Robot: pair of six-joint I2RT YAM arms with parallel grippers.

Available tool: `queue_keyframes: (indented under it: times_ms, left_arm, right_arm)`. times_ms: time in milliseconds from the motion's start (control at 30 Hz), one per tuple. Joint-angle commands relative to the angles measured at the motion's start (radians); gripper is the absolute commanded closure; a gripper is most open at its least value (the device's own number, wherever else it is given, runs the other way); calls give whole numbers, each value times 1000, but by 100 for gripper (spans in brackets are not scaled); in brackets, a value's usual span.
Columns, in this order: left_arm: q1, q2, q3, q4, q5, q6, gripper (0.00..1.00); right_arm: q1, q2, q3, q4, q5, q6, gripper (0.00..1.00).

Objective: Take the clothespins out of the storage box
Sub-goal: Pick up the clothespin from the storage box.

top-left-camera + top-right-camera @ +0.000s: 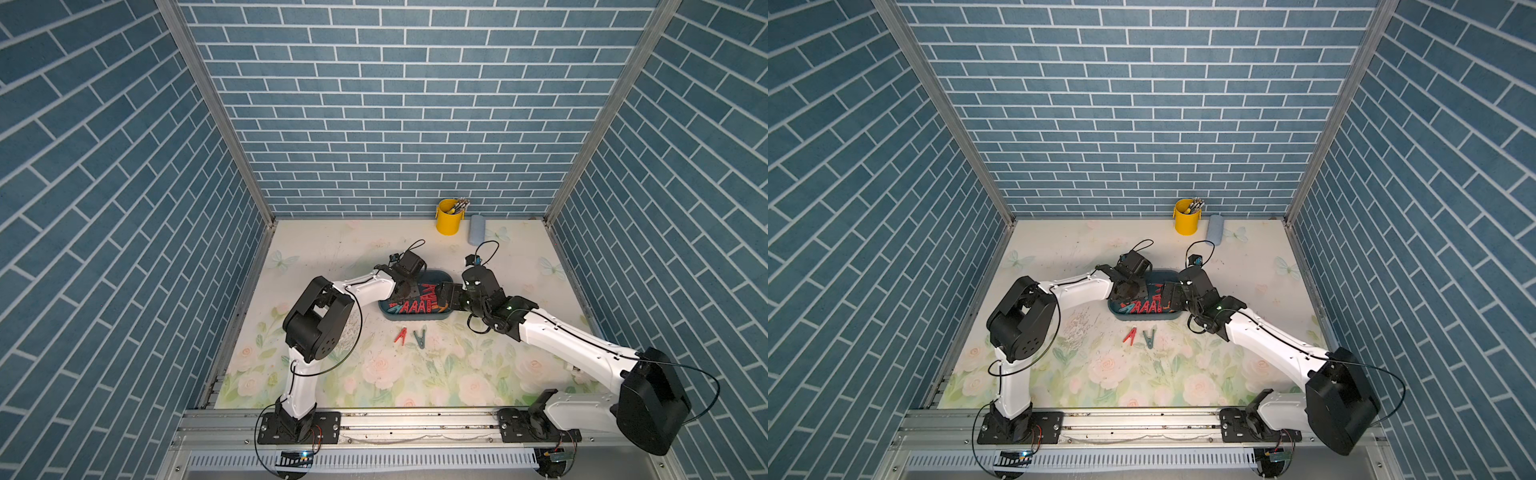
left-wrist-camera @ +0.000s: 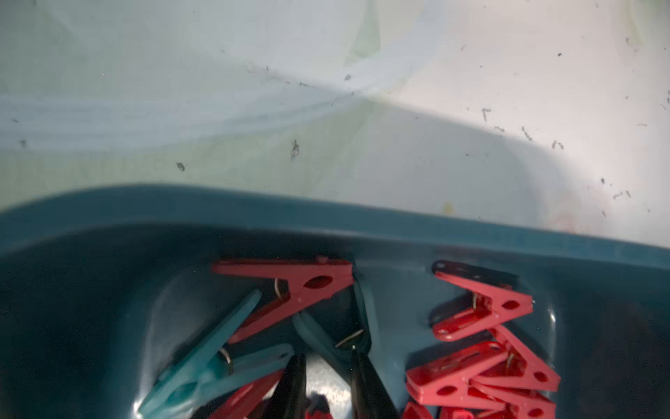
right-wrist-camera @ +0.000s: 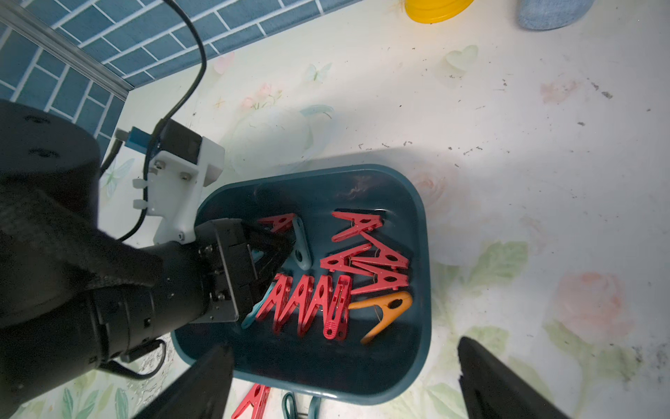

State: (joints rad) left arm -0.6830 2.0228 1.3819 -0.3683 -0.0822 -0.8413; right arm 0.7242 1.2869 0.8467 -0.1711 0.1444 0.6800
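1. Pick phase, by the look of it: reaching into the storage box [image 2: 253, 210] with the left gripper [image 2: 326, 353], fingers [image 2: 366, 384] drawn narrow, with a slim gap showing between the tips.
2. Just ahead of those fingertips: a dull teal clothespin [image 2: 315, 335], its wire spring right at one tip. Cannot tell whether gripped or merely touched.
3. To both sides of the fingers, all inside the box: more clothespins [image 3: 308, 301], mostly red, plus an orange clothespin [image 3: 384, 308].
4. Hovering over one end of the box: the right gripper [image 3: 344, 344], spread wide and empty, with the rim between its fingers.
5. Already out on the table [image 1: 332, 257], well apart from both sets of fingers: a red clothespin [image 1: 401, 336] and a grey-green clothespin [image 1: 420, 337], side by side.
6. Next, probably: confirm a firm pinch on the teal pin, lift straight up clear of rim and neighbours, then set down beside the two outside.
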Motion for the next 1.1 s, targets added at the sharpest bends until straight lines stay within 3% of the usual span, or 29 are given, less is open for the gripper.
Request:
queue_keyframes:
  times_ms: [0,700,1067]
  left_arm:
    - [6,28,16,-42,-31,-7,72]
    - [17,-77,-50,33,-65,-34,68]
    - [35,-16,-33,37,-45,-53,68]
  right_arm:
    - [-7,-26,-11,9,-6,-23,1]
    - [-9,-57,-44,12,-5,-10,1]
    - [-8,-66,-58,12,-9,-1,1]
